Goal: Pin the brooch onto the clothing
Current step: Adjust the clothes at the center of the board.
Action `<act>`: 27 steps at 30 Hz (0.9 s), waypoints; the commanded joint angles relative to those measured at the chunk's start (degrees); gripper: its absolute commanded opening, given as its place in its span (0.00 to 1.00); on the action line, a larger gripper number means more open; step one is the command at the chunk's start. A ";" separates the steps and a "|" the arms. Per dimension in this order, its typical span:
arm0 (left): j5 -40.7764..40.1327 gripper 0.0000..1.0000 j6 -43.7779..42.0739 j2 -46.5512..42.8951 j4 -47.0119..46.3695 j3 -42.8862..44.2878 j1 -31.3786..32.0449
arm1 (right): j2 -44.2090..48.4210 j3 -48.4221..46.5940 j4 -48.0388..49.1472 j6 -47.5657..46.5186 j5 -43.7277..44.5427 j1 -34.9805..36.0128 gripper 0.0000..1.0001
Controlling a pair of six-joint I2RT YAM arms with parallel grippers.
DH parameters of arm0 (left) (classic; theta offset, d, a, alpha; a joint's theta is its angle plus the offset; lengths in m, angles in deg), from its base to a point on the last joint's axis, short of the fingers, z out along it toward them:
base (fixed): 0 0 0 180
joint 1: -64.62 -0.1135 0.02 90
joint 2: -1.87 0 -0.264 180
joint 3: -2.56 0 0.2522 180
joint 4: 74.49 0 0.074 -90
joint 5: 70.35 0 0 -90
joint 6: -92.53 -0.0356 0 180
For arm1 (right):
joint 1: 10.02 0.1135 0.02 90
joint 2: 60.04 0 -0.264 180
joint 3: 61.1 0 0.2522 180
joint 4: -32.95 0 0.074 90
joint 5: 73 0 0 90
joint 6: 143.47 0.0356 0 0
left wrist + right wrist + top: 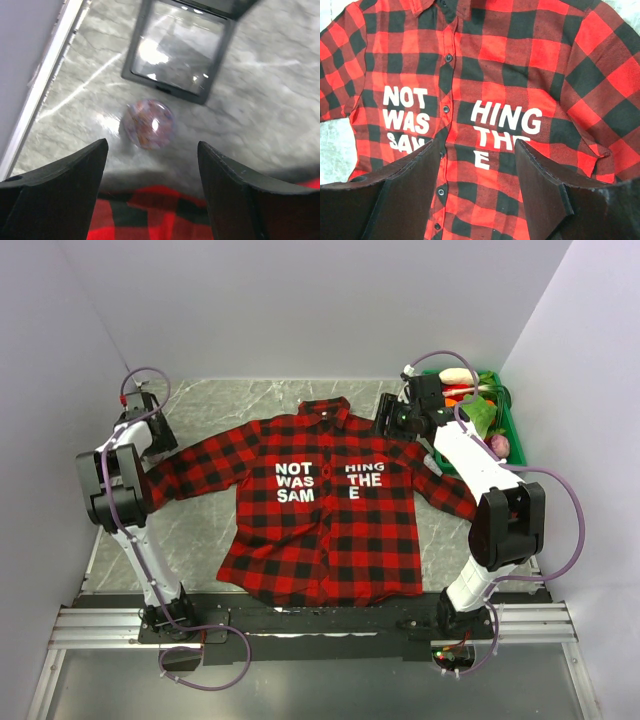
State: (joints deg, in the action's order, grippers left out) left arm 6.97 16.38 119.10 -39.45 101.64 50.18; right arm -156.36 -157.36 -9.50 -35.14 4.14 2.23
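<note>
The clothing [300, 540], a red-and-black plaid shirt with white letters, lies spread flat on the marble table. In the left wrist view the brooch [148, 123], a small round mauve disc, rests on the marble just beyond a shirt sleeve [150, 210]. My left gripper [152, 150] hovers open just short of it, touching nothing. In the top view the left gripper [143, 402] is at the far left and the brooch is hidden. My right gripper [385, 422] hangs open over the shirt's far shoulder. Its own view looks down on the lettered chest [490, 60] between the right gripper [480, 145] fingers.
A flat black frame with a clear window [180, 45] lies just past the brooch. The white wall base [45, 75] runs along the left. A green basket [517, 425] of toy food stands at the back right, beside the right arm.
</note>
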 commanded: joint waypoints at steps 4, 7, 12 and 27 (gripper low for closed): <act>-2.26 0.79 -1.36 3.27 1.49 3.45 -0.86 | 2.62 -0.47 0.83 -0.66 1.00 0.49 0.68; -1.64 0.79 -1.37 4.06 1.48 3.89 -1.03 | 2.45 -0.56 0.91 -0.66 0.73 0.40 0.68; -1.73 0.80 -1.89 5.81 1.84 5.64 -1.30 | 2.44 -0.47 0.83 -0.66 0.65 0.40 0.68; -0.58 0.34 -0.49 -0.07 1.14 -0.15 -1.12 | 2.27 -0.21 1.35 -0.48 0.38 0.41 0.68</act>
State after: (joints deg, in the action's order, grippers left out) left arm 5.96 15.29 122.71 -39.98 103.82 49.22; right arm -156.36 -157.36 -9.52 -35.14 4.27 2.23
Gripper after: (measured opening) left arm 0.357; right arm 0.682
